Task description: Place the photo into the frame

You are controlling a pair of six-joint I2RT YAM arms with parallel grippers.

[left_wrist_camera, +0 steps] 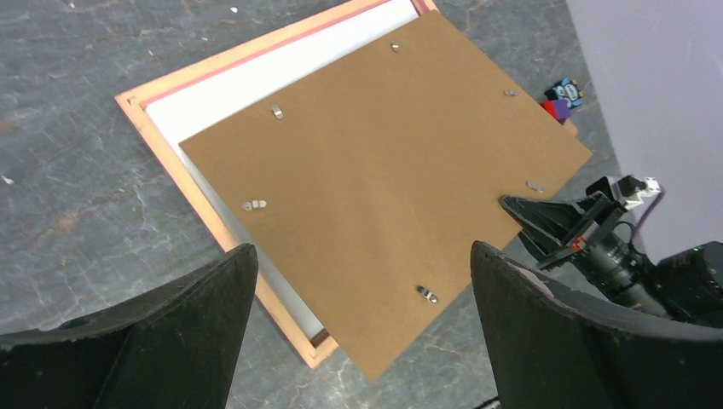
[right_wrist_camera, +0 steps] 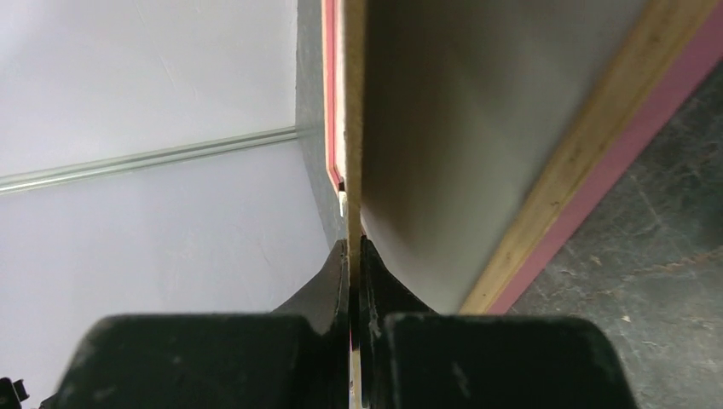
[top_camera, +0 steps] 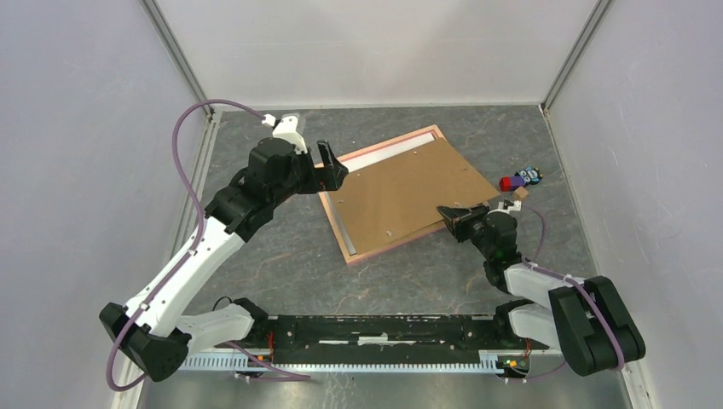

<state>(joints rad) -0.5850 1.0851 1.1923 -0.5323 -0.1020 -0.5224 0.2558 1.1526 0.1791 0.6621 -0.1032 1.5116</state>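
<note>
The right pincer (top_camera: pixel 447 212) is clamped on an edge of the brown backing board (top_camera: pixel 409 187), which lies skewed over the photo (left_wrist_camera: pixel 256 81), white back up inside the frame (top_camera: pixel 375 253). The left pincer (top_camera: pixel 335 170) hangs with its fingers apart above the frame's corner. Small toys (top_camera: pixel 522 177) sit near the right pincer.

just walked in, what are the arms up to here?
The pink frame lies face down on the table, and the photo appears to sit inside it, white back up. The brown backing board lies on top, skewed, so a white strip shows along two sides. The right gripper is shut on the board's near-right edge. The left gripper is open by the frame's left corner, holding nothing. The board is not yet squared into the frame.
</note>
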